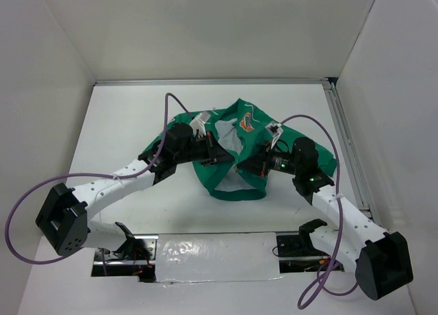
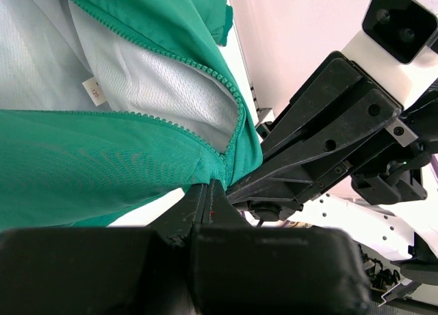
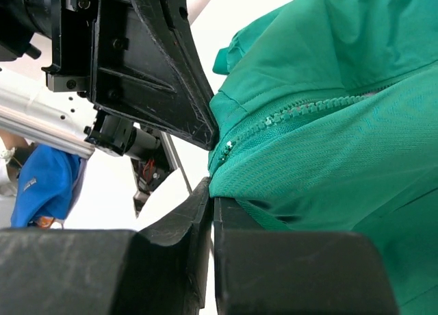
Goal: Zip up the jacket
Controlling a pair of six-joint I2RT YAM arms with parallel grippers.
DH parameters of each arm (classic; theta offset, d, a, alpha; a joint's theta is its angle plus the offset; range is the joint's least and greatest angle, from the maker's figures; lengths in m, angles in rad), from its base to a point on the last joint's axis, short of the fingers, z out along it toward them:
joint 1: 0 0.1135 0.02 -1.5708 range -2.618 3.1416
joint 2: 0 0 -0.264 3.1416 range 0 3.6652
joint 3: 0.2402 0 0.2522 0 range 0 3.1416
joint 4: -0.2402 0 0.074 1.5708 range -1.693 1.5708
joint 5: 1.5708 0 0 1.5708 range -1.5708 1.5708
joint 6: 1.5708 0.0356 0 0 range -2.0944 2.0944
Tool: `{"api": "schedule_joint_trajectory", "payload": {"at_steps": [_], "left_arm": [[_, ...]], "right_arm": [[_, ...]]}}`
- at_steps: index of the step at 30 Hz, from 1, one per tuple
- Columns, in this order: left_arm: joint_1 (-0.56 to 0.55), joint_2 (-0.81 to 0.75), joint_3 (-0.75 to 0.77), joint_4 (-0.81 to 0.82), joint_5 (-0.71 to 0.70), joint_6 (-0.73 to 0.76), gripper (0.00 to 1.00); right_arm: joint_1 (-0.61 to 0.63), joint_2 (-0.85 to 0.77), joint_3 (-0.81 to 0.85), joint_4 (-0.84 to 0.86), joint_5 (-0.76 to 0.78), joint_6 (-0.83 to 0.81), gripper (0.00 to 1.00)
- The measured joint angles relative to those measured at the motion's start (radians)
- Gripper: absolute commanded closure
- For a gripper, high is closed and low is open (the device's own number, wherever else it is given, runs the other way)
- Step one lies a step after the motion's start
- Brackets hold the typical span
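White table between white walls, top view: the jacket lies at mid-table with its front open, while the left gripper and right gripper meet at its lower front. Left wrist view: the left gripper's jaws are pressed together, pinching green hem below the unjoined zipper; white mesh lining shows. Right wrist view: the right gripper's jaws are closed tight on fabric at the zipper's base.

Matt green cloth jacket with white mesh lining and plastic zip teeth; smooth white table.
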Motion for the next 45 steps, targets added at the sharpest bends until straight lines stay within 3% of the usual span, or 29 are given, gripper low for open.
{"api": "schedule_joint_trajectory", "payload": {"at_steps": [2, 9, 12, 20, 32, 37, 45], "left_arm": [[0.0, 0.0, 0.002, 0.002, 0.0, 0.0, 1.0], [0.0, 0.018, 0.032, 0.007, 0.008, 0.005, 1.0], [0.0, 0.036, 0.047, 0.015, 0.022, 0.005, 1.0], [0.0, 0.052, 0.053, 0.022, 0.035, 0.009, 1.0], [0.053, 0.038, 0.177, -0.014, 0.025, 0.031, 1.0], [0.116, 0.08, 0.284, -0.006, 0.063, 0.032, 1.0], [0.142, 0.13, 0.303, -0.011, 0.106, 0.035, 1.0]], "right_arm": [[0.0, 0.002, 0.016, -0.029, 0.002, -0.009, 0.87], [0.002, 0.026, 0.047, -0.069, -0.011, -0.022, 0.85], [0.002, 0.03, 0.047, -0.078, -0.018, -0.022, 1.0], [0.002, 0.029, 0.047, -0.088, 0.01, -0.003, 1.0], [-0.047, -0.024, 0.048, 0.025, 0.111, 0.064, 1.0], [-0.108, 0.01, 0.108, 0.072, 0.096, 0.068, 1.0], [-0.14, 0.051, 0.121, 0.217, 0.072, 0.098, 1.0]]}}
